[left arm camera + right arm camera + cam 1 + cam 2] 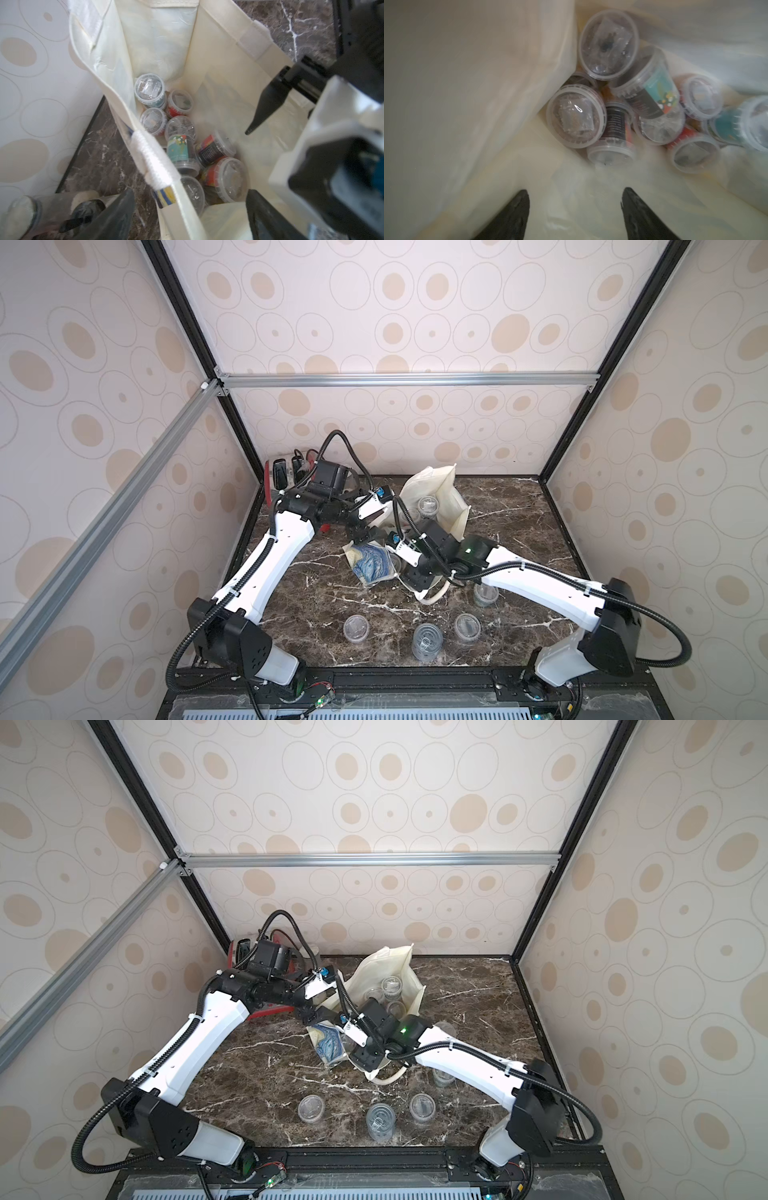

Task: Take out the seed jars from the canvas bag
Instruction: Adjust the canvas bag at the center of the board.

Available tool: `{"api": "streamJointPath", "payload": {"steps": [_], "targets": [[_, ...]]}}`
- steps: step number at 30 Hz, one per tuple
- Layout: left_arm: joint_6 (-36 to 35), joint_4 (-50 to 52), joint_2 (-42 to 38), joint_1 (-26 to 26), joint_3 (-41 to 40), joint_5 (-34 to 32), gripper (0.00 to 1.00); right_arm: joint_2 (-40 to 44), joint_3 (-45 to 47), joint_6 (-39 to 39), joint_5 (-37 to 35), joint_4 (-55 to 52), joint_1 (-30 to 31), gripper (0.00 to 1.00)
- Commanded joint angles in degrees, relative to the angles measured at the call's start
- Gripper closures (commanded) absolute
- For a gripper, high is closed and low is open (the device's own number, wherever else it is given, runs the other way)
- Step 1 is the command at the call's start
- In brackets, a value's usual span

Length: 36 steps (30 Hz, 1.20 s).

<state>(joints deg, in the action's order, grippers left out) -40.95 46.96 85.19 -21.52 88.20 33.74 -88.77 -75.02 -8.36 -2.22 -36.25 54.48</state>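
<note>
Your two arms meet at the mouth of the canvas bag (436, 485), which slumps open near the middle of the marble surface (519, 506), its blue swirl print showing on the side nearest the robot.

The left pincer (190, 193) stands wide, one finger outside the cloth and one inside, so the bag's rim (153, 164) runs between them. It grips nothing, and whether either finger brushes the fabric cannot be told. Placed there, it looks ready to pinch the wall and stop the soft bag from folding shut.

The right pincer (576, 190) is down inside the mouth, its fingers partly apart and empty. It points toward the seed jars (575, 116) heaped at the bottom of the bag, some upright, some on their sides, lids and labels facing every way. None is touched.

Several unloaded jars (427, 642) stand in a loose row near the front of the surface, well apart from the bag, so that strip appears to serve as your drop zone.

The job reads as partly done, with the larger share of the jars not yet out of the bag. Your likely next step is to drive the right pincer deeper toward the nearest jar, minding the lining that bunches under its tips.
</note>
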Motion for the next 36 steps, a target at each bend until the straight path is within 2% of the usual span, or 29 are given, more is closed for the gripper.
{"api": "streamJointPath", "payload": {"steps": [1,8,12,14,19,23,27,31,34,36], "targets": [[2.88,-3.13,0.21,-0.19,2.40,-3.95,0.07,-0.67,-2.64,0.41,4.44,1.01,2.61,0.26],[4.58,-3.79,-0.04,-0.19,1.16,-5.39,0.04,0.11,-1.42,6.13,3.40,5.64,2.90,0.19],[4.19,-3.61,-0.84,-0.19,-0.33,-6.48,0.04,-0.35,-2.29,11.63,-5.34,4.25,2.42,0.17],[3.85,-3.09,-1.48,-0.19,-0.79,-8.79,0.03,-0.16,-1.99,14.45,-7.49,3.50,1.07,0.18],[2.06,0.51,-2.71,-0.17,-1.02,-10.61,0.02,2.77,1.08,16.44,-5.08,5.55,-0.25,0.17],[1.21,2.73,-4.62,-0.10,-1.20,-12.45,0.02,4.06,2.44,19.93,-7.17,7.02,-0.83,0.17],[-0.38,4.97,-5.86,-0.02,-1.87,-13.92,0.02,0.79,-1.74,27.80,-10.66,2.77,-1.66,0.16],[-0.92,5.21,-6.53,0.34,-3.10,-14.34,0.02,-4.68,-5.34,37.90,-10.38,2.85,-1.66,0.12],[-0.82,5.13,-6.87,0.41,-3.24,-14.71,0.02,-8.31,-7.11,39.15,-9.12,5.43,-1.66,0.07],[-0.87,5.67,-7.13,0.63,-2.67,-14.29,0.02,-10.29,-7.79,41.54,-11.82,6.26,-1.70,0.04]]}}
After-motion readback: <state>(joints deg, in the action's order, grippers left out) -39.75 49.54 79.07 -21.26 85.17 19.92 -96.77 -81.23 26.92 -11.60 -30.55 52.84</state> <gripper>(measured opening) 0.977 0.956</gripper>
